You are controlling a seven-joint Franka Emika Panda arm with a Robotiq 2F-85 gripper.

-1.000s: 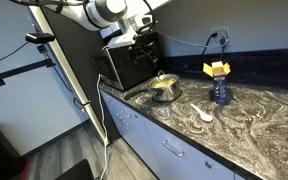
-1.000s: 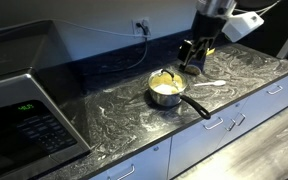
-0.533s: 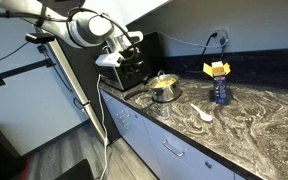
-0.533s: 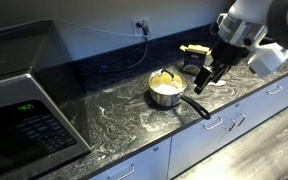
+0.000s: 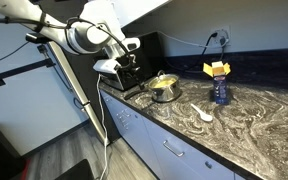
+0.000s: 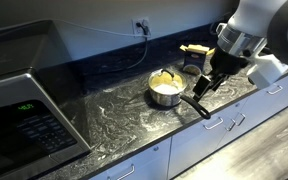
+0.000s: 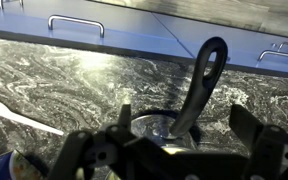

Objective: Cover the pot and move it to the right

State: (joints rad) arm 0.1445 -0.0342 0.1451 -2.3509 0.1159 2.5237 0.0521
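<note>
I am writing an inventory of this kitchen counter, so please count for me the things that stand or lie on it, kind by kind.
Pot: 1
Lid, resting on the pot: 1
Blue box: 1
White spoon: 1
Microwave: 1
Total: 5

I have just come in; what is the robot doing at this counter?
A Franka arm hangs its tool over the black handle of the steel pot on the marbled counter. The tool looks open and holds nothing. Whether the pot is covered, I cannot tell. A blue box and a white spoon are nearby.
</note>
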